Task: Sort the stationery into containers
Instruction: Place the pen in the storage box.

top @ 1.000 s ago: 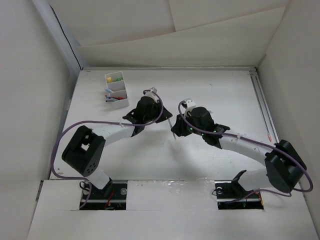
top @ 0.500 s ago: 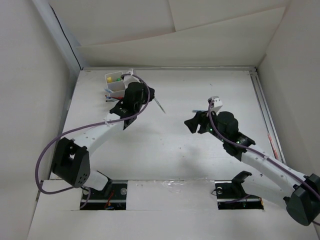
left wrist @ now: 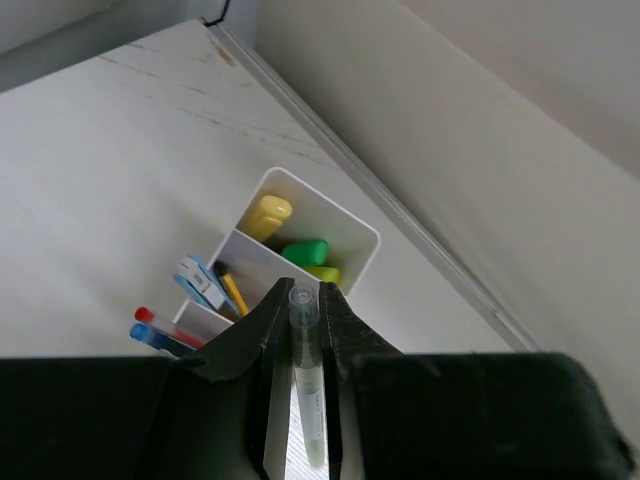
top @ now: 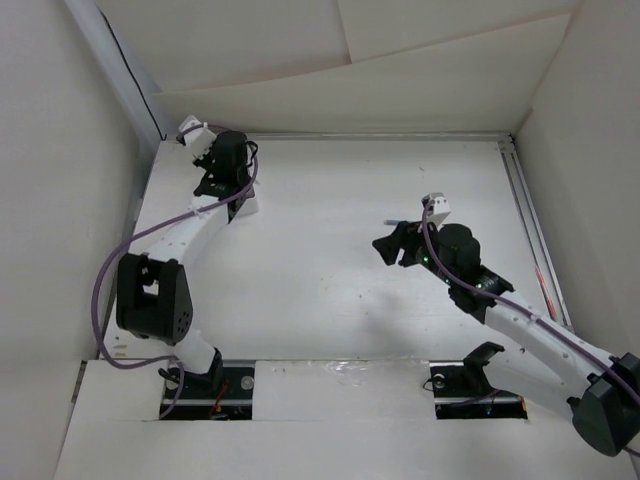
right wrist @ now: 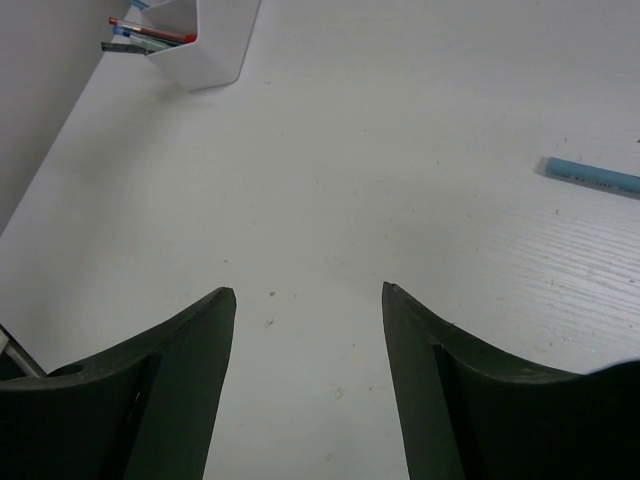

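My left gripper (left wrist: 301,290) is shut on a clear grey pen (left wrist: 305,385) that points down between the fingers. It hangs just above the white three-compartment container (left wrist: 356,232). That box holds a yellow piece (left wrist: 266,214) and green pieces (left wrist: 304,251) in its far compartment, and red and blue pens (left wrist: 158,333) in the near one. In the top view the left gripper (top: 222,166) covers the box at the far left. My right gripper (right wrist: 308,292) is open over bare table, with nothing between its fingers. A teal-blue pen (right wrist: 592,177) lies flat just behind it.
The table's far edge has a metal rail (left wrist: 420,230) right behind the box, with the white wall above it. The left wall stands close beside the box. In the right wrist view the container (right wrist: 215,55) is far off at the upper left.
My left arm has swung from the table's middle to the far left corner with the pen in its grip. The right gripper has opened, let go of the pen and drawn back rightward.
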You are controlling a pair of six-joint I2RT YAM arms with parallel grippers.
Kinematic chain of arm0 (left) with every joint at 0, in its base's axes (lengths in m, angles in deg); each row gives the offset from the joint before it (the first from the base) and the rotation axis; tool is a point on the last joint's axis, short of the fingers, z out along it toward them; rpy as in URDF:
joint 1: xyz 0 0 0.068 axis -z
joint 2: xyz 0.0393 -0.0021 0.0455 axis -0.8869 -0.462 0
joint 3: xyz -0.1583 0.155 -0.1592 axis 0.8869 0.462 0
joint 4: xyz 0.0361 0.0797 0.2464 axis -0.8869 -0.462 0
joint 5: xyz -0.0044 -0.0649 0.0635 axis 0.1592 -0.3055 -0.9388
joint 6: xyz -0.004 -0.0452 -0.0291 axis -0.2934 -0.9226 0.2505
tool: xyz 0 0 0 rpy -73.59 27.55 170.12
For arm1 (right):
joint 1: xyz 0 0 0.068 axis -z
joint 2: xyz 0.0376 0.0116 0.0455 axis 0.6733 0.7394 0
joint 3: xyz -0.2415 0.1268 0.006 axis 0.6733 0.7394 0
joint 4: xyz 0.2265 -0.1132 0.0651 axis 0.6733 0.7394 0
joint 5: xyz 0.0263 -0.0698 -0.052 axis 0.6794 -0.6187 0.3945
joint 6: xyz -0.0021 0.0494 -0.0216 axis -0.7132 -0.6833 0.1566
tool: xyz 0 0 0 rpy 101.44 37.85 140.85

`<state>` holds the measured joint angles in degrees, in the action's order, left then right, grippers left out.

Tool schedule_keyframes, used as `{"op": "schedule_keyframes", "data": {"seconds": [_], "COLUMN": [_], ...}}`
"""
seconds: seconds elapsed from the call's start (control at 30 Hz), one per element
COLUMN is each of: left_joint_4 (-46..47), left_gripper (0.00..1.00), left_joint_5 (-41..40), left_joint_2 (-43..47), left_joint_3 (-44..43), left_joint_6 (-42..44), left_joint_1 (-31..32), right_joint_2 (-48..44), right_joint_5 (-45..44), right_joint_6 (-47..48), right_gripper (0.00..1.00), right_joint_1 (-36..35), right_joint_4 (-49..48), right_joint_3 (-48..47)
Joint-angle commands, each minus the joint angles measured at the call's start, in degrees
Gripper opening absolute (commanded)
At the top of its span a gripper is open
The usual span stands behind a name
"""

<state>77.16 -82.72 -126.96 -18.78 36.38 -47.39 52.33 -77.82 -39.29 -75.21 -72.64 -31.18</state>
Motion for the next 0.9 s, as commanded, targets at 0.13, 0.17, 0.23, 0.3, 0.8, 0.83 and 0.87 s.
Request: {"op": "schedule_keyframes", "data": {"seconds": [0.13,0.17,0.23,0.3,0.8,0.83,0.87], "left_joint_4": [3.3,3.3,3.9,3.9,7.1,6.3,6.3], "left_gripper": [0.00,0.00,0.00,0.00,0.00,0.00,0.05], "left_joint_5": [-12.1,-13.7,-15.0,-16.3,-17.6,-17.6,-17.6], "left_joint_2": [-4.3,-4.9,-6.7,-7.9,-15.6,-15.6,-16.1], "left_joint_3": [-3.5,-3.5,-4.2,-4.8,-10.0,-10.1,-10.1], "left_joint_6": [10.0,10.7,12.8,13.6,18.9,18.4,18.4], "left_joint_1": [0.1,0.1,0.1,0.1,0.1,0.1,0.1], "right_joint_2": [-0.5,-0.5,0.2,0.2,1.4,1.9,1.9], "right_joint_5": [1.0,1.0,1.5,1.5,0.6,0.6,0.1], "right_joint_6": [-0.4,-0.4,-0.4,-0.4,-0.4,-0.4,-0.4], "right_gripper": [0.66,0.66,0.66,0.66,0.66,0.66,0.68], "right_joint_1": [0.8,0.8,0.8,0.8,1.3,1.3,1.3], "right_joint_4": [-2.1,-2.1,-2.1,-2.1,-2.1,-2.1,-2.1], "right_joint_3": [0.0,0.0,-0.5,-0.5,-0.5,-0.5,-0.5]}}
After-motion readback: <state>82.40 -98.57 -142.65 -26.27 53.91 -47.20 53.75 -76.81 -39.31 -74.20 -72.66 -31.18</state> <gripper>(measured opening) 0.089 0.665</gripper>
